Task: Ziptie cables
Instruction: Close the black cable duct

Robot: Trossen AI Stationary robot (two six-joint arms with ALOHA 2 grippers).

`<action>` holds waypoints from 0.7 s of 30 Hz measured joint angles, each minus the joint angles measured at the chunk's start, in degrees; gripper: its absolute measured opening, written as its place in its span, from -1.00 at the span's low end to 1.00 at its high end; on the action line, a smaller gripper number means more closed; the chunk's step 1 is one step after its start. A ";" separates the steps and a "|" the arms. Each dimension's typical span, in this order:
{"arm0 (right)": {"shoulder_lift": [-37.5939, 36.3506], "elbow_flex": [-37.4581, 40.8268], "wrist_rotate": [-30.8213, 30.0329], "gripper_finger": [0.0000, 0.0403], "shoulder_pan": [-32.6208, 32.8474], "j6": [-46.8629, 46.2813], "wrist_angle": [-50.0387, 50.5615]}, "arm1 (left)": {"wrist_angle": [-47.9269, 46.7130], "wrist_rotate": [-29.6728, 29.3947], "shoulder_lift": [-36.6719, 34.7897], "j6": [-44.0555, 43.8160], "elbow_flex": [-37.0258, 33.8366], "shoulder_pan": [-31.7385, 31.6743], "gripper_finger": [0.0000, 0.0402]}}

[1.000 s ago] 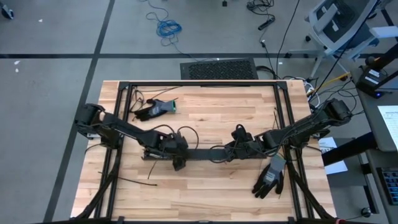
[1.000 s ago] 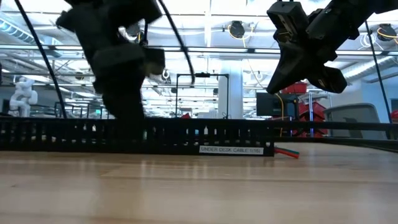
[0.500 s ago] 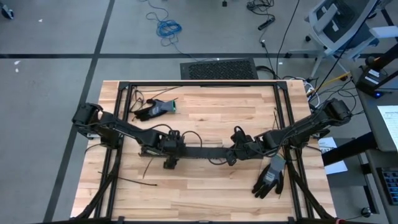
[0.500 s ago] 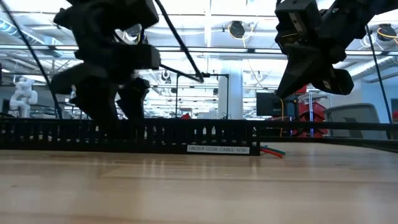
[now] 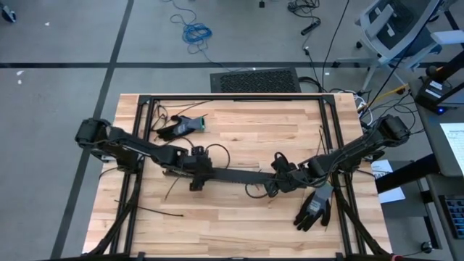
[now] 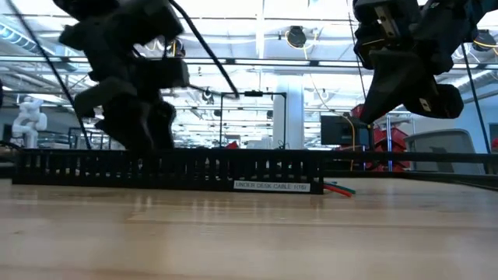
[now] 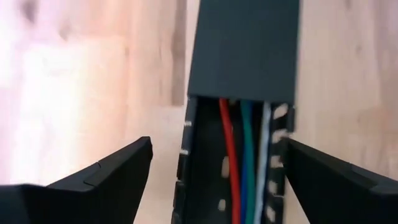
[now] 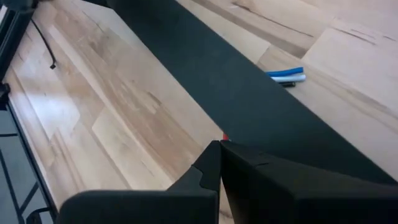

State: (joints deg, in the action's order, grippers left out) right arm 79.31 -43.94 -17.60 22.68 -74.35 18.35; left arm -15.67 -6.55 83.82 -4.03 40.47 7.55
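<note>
A long black slotted duct [image 5: 235,174] lies across the middle of the table, with a lid [image 7: 245,43] over most of it. The cables [image 7: 245,162], red, green, white and blue wires, run inside its open left end. Red and green ends [image 6: 339,188] stick out at its right end. My left gripper [image 7: 217,142] is open and points down, its fingers astride the duct's open end [image 5: 194,180]. My right gripper [image 8: 219,146] is shut and hangs over the duct's right end [image 5: 274,187], raised above it in the low view [image 6: 373,117]. My left gripper has one fingertip [image 7: 295,152] right beside the duct's slotted side wall [image 7: 285,130], and I cannot tell whether it touches. The other finger [image 7: 134,158] stands clear of the opposite wall. The duct lies flat on the table.
One black glove [image 5: 181,127] lies at the far left and another [image 5: 315,206] at the near right. Loose thin black strips [image 5: 148,211] lie near the left front. A black frame [image 5: 232,98] runs around the tabletop. Blue and white wire ends [image 8: 287,75] lie beyond the duct.
My left gripper has drawn back toward the table's left edge along the duct and rolled about its own axis, staying open. The duct has slid a little toward the left, so its left end now shows in the low view.
</note>
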 joint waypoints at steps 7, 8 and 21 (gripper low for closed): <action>0.00 0.00 -0.03 -1.00 -0.07 -0.18 -0.09 | 12.55 0.06 -4.52 -0.04 -9.41 0.02 0.65; 0.00 0.00 -0.03 -1.00 -0.07 -0.46 -0.09 | 13.39 0.31 -4.51 0.21 -9.84 0.00 0.65; 0.00 0.00 -0.13 -1.00 -0.07 -5.66 -0.12 | 24.93 6.37 -0.51 9.61 -12.27 -4.01 0.65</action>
State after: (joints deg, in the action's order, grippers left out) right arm 79.31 -43.94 -17.74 22.61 -80.00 18.23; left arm 9.26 -0.19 83.31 5.57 28.21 3.54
